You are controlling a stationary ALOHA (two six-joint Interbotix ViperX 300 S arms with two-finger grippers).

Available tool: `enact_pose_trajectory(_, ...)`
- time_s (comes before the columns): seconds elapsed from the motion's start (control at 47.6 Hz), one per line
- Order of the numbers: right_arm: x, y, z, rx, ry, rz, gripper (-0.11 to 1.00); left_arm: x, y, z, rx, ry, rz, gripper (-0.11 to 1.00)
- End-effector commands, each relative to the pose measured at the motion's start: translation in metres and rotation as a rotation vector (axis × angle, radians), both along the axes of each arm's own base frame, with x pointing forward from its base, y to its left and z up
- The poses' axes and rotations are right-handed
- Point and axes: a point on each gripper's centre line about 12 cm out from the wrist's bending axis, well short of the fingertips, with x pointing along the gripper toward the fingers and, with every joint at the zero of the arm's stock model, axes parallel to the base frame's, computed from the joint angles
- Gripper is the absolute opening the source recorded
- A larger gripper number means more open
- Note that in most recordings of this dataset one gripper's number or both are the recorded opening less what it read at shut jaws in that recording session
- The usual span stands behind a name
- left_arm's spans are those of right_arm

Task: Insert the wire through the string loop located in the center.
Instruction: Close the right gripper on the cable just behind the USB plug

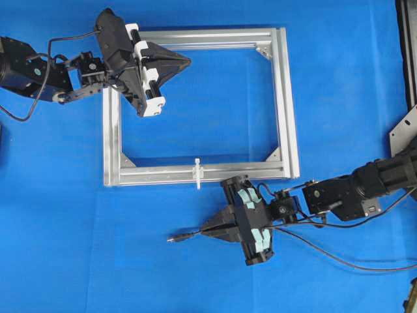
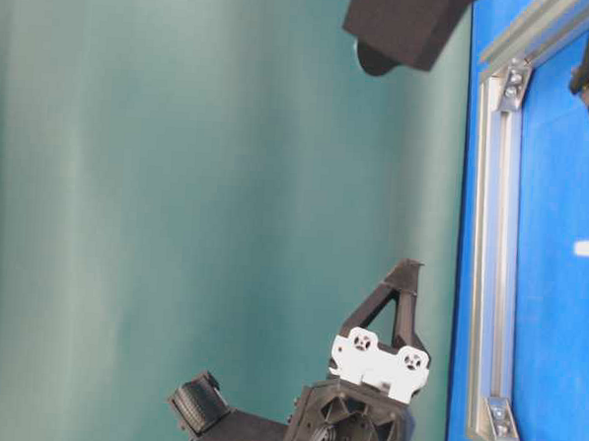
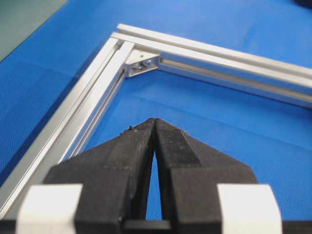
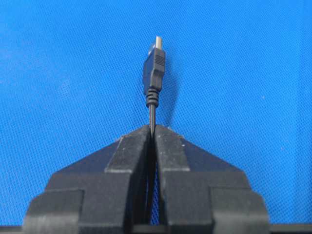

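The blue table surface (image 1: 339,98) carries a rectangular silver aluminium frame (image 1: 287,98) at centre, with the wire (image 1: 365,264) trailing at near right.

The frame (image 1: 285,104) is silvery brushed metal with a dull sheen. Under it the table cover (image 1: 345,85) looks like matt blue woven cloth. The right pincer (image 4: 153,129) is matt black, slightly grainy plastic, pinching the smooth black wire (image 4: 154,73), whose tip beyond the fingertips is shiny metal.
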Motion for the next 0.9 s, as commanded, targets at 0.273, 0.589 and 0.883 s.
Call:
enact_pose_trajectory(0.273,0.003,0.005,0.033,0.014,-0.03,0.011,-0.03,0.001,0.001,0.013,0.011,-0.035,0.0,0.0)
enact_pose_trajectory(0.589,-0.003,0.004,0.078,0.014,-0.042,0.022,-0.03,0.002,0.001,0.015,0.013,-0.041,0.0,0.0)
enact_pose_trajectory(0.883,-0.006,0.004,0.084,0.011,-0.038,0.025,-0.03,0.001,0.001,0.014,0.013,-0.038,-0.001,0.0)
